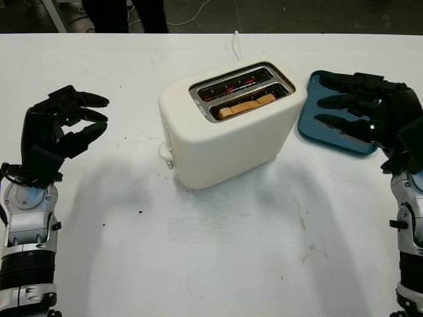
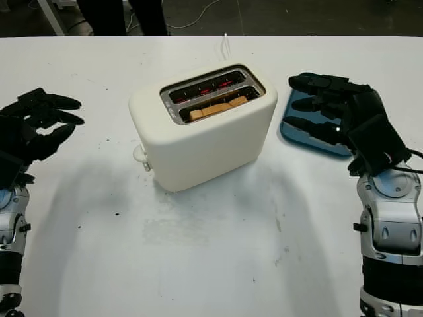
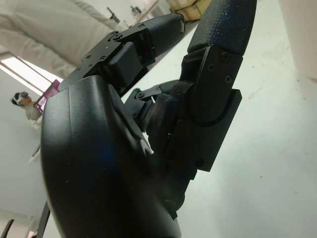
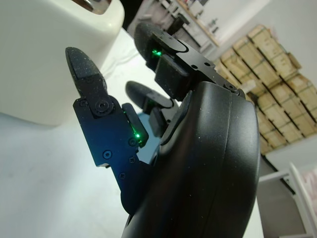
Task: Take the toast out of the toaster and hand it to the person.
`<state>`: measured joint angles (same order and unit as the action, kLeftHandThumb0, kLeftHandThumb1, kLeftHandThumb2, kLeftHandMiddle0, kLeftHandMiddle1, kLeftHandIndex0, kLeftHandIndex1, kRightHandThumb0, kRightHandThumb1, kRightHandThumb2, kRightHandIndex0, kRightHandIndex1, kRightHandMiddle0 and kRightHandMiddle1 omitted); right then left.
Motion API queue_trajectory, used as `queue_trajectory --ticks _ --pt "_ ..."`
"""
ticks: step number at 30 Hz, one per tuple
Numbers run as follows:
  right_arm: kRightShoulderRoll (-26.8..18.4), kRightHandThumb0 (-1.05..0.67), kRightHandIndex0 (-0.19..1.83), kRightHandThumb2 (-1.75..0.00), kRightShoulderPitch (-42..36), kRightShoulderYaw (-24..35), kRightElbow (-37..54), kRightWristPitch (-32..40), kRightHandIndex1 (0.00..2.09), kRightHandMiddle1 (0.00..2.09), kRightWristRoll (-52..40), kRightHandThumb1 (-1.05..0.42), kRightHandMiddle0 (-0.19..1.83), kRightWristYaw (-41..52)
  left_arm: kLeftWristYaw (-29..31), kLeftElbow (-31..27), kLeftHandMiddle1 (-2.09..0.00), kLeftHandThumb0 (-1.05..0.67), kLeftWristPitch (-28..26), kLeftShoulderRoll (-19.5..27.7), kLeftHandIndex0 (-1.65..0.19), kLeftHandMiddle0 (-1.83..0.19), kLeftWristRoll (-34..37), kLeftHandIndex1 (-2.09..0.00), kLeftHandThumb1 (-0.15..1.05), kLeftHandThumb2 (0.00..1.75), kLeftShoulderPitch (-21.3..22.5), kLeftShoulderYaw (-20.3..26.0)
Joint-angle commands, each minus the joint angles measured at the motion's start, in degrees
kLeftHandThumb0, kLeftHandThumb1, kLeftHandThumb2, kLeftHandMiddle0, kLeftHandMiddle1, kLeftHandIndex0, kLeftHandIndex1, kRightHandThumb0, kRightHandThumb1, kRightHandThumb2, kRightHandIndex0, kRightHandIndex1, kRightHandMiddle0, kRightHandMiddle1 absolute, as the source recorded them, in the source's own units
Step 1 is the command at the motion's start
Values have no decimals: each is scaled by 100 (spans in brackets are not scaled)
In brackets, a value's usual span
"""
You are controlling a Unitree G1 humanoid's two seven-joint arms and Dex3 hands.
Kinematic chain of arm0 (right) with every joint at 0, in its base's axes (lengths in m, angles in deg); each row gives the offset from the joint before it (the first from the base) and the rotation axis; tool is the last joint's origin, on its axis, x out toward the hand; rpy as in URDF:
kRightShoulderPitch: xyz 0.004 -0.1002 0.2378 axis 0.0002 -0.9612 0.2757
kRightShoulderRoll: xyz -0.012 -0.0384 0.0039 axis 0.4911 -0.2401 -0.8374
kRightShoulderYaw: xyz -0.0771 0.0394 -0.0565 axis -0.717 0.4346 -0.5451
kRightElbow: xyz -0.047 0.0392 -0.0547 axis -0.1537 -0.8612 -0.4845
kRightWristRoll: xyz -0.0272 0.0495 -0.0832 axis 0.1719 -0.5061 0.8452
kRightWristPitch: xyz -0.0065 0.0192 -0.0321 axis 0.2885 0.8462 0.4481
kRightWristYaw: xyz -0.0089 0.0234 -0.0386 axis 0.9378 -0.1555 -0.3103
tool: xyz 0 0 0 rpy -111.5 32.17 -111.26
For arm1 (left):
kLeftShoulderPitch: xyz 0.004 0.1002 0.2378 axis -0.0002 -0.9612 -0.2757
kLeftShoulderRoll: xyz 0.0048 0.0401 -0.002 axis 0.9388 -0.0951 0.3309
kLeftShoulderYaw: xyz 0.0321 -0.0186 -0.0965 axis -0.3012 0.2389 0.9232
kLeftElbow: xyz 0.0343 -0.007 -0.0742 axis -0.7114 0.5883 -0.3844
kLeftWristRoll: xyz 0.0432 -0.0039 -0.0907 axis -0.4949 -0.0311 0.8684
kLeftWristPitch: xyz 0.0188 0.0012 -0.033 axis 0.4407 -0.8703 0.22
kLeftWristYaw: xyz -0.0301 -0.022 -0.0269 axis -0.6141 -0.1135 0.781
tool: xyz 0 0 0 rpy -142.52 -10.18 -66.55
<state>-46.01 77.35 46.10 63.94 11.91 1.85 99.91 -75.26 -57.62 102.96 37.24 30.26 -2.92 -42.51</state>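
**Reach for the toast from above**

The toast sits low in the near slot of the toaster, mid-table. Both hands hold nothing: right robot hand over the blue tray, left robot hand near the left edge. Pinch the exposed top edge gently.

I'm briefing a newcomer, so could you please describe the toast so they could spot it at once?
Find the cream toaster in the middle of the white table. It has two slots on top; the toast is the tan slice in the nearer slot. The farther slot shows just red-glowing wires.
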Motion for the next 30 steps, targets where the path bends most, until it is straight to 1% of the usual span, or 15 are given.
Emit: queue_trajectory --ticks 1,5,10,18,30 --pt "12 -43 61 0 -45 38 24 -52 78 0 -28 -71 92 -5 -7 -31 -100 -105 30 13 -74 -73 23 -78 92 8 -59 64" --pt "23 -43 62 0 -38 47 12 -37 77 1 -42 -71 92 -13 -28 -79 -100 -105 -59 4 -75 -74 29 -78 92 8 -70 59" --pt "4 -43 61 0 -46 24 37 -36 76 0 6 -71 92 -24 -52 2 -100 -105 100 14 -74 -73 -63 -77 92 11 -52 40" --pt "26 -44 62 0 -57 56 38 -18 76 1 -45 -71 92 -21 -62 12 -100 -105 116 0 -73 -72 -59 -78 92 15 -60 43" --pt "17 -38 59 0 -55 37 73 36 76 0 -17 -71 92 -43 -74 -9 -100 -105 71 8 -73 -72 -58 -79 92 17 -60 46"
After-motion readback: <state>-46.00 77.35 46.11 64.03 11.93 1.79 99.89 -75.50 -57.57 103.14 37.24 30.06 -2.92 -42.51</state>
